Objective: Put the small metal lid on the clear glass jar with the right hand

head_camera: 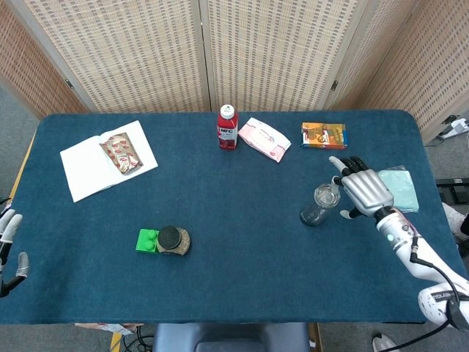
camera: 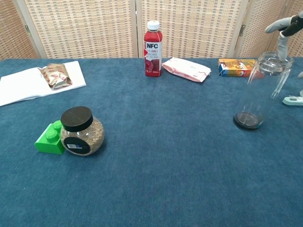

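The clear glass jar (head_camera: 314,210) (camera: 262,92) stands upright on the blue table (head_camera: 234,242) at the right. A small metal lid (head_camera: 325,195) (camera: 275,63) lies on its mouth. My right hand (head_camera: 364,191) (camera: 286,26) hovers just right of the jar's top, fingers spread and holding nothing. In the chest view one fingertip points down at the lid's far edge; whether it touches is unclear. My left hand (head_camera: 8,243) hangs off the table's left edge, fingers apart and empty.
A red NFC bottle (head_camera: 227,127), a pink wipes pack (head_camera: 264,138) and an orange box (head_camera: 324,135) line the back. A teal cloth (head_camera: 402,188) lies right of my hand. An open book (head_camera: 88,172) sits far left; a green brick (head_camera: 147,240) touches a black-lidded jar (head_camera: 173,240).
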